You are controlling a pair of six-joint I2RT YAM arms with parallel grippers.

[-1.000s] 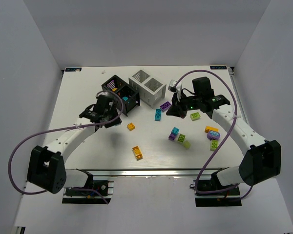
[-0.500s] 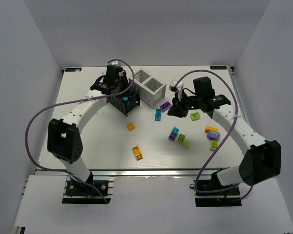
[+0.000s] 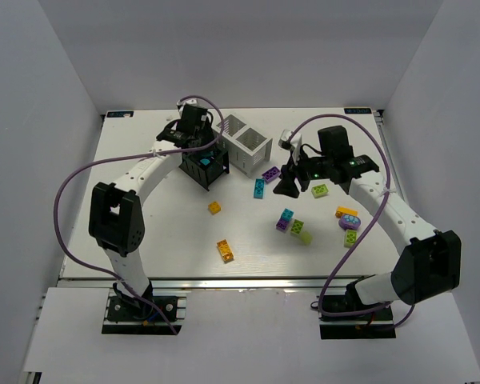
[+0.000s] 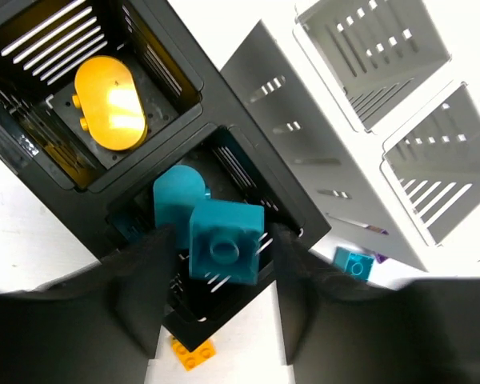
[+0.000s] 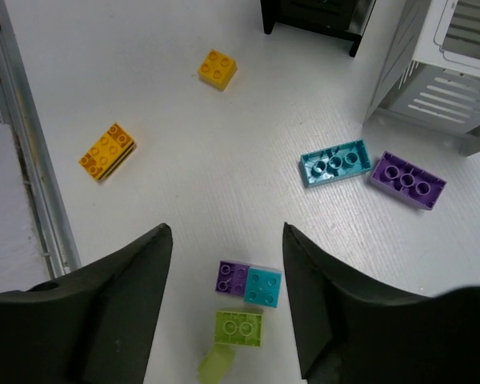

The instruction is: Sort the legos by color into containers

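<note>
My left gripper [image 4: 216, 240] hangs over the black container [image 4: 248, 172]. Its jaws are apart, and a teal lego [image 4: 226, 240] sits loose between them, touching neither finger, above the compartment that holds another teal piece [image 4: 178, 200]. The other black compartment holds an orange piece [image 4: 110, 102]. The white container [image 3: 242, 144] stands just right of the black one. My right gripper [image 5: 226, 240] is open and holds nothing, above a purple [image 5: 233, 277], a teal [image 5: 263, 287] and a green lego [image 5: 240, 328]. A long teal lego [image 5: 334, 162] and a purple one [image 5: 407, 180] lie near the white container.
Two orange legos [image 3: 214, 207] [image 3: 225, 250] lie left of centre. A green one [image 3: 320, 190] sits beside the right arm. An orange [image 3: 346, 211], a purple [image 3: 349, 222] and a green piece [image 3: 350, 238] lie at the right. Grey walls enclose the table on three sides.
The left arm swung from the table's left-middle to over the black container and its jaws parted, freeing the teal lego. The right jaws opened where they were.
</note>
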